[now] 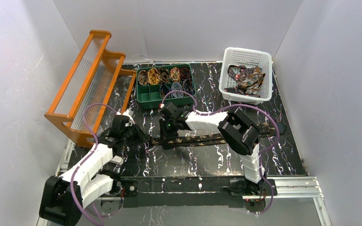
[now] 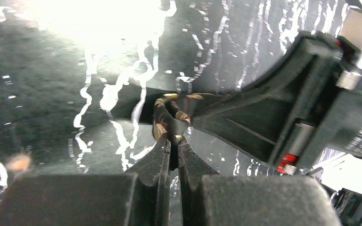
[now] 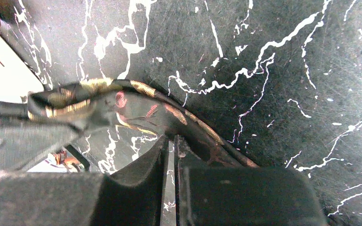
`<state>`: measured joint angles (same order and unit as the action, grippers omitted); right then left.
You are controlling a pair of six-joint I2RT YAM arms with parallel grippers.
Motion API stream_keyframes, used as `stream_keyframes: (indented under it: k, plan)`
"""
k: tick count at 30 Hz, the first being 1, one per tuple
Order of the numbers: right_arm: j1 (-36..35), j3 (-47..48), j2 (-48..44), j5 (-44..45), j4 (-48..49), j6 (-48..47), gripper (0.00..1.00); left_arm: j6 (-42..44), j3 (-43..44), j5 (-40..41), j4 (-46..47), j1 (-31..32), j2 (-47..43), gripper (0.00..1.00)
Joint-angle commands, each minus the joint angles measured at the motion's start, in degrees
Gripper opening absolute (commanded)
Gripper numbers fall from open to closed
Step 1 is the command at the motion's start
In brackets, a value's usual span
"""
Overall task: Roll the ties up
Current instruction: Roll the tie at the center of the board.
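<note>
- Working the start of a roll on one tie [image 1: 193,139], laid flat across the surface [image 1: 193,162] in front of both arms, long run trailing off to the right.
- Left gripper [image 2: 174,140]: jaws clamped tight on the tie's left end, fabric curled into a first small bend just past the tips.
- Right gripper [image 3: 169,140]: jaws down to a narrow slit right at that bend. Cannot tell whether fabric is pinched between the tips or only lying against one finger.
- Judged early: no full turn visible, nearly the whole length unrolled.
- Next, probably: confirm a right-side grip on the fold, then turn the end over onto itself with the left pinch holding tension. Limp fabric, so likely to spring open or skew if either pinch slips.
- Elsewhere: finished coils [image 1: 153,76] in green tray [image 1: 146,100], loose ties [image 1: 247,79] in white basket [image 1: 245,98], both at the far side.
</note>
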<state>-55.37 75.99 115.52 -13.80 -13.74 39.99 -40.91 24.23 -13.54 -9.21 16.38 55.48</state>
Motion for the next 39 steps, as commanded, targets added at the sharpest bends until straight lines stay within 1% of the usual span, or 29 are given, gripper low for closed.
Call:
stream_keyframes:
  k: [1,3,8,11,14,15,21,26,29,35,39]
  plan:
    - [-0.36,1.18,2.08,2.57,-2.19,0.53,0.19,0.33,3.86,3.25,-0.69,6.12,-0.56,0.0]
    - [-0.3,1.16,1.99,2.16,-1.86,0.6,0.19,-0.42,4.63,4.27,-0.21,7.98,0.19,0.0]
    - [-0.33,1.14,1.23,0.91,-1.0,0.77,0.19,-1.48,6.57,4.28,2.04,10.11,2.16,0.0]
    - [-0.22,-0.6,-1.32,-0.44,3.65,0.14,0.2,-1.08,7.49,4.11,2.01,11.1,4.15,0.0]
    - [0.51,-3.56,-5.2,-1.63,8.91,0.61,0.23,-1.68,6.93,5.56,2.01,11.64,4.22,0.0]
    - [0.55,-4.12,-6.43,-1.11,9.3,0.76,0.23,-1.78,6.63,5.97,1.9,11.73,4.02,0.0]
    - [0.74,-4.46,-10.75,6.95,1.56,0.63,0.23,-1.89,6.12,6.51,2.0,11.79,3.69,0.0]
    - [0.76,-7.47,-10.94,9.66,-0.89,1.58,0.21,-1.41,6.56,6.27,2.13,12.08,4.18,0.0]
    - [0.75,-8.55,-9.95,9.12,-0.53,2.14,0.21,-0.98,7.0,6.07,2.22,12.33,4.36,0.0]
    - [0.73,-7.34,-5.62,7.49,-0.93,2.02,0.2,-0.52,7.47,4.91,2.48,12.99,5.3,0.0]
    - [0.79,-7.29,-4.65,6.97,-1.45,2.55,0.19,-0.54,7.56,3.54,4.24,14.78,5.93,0.0]
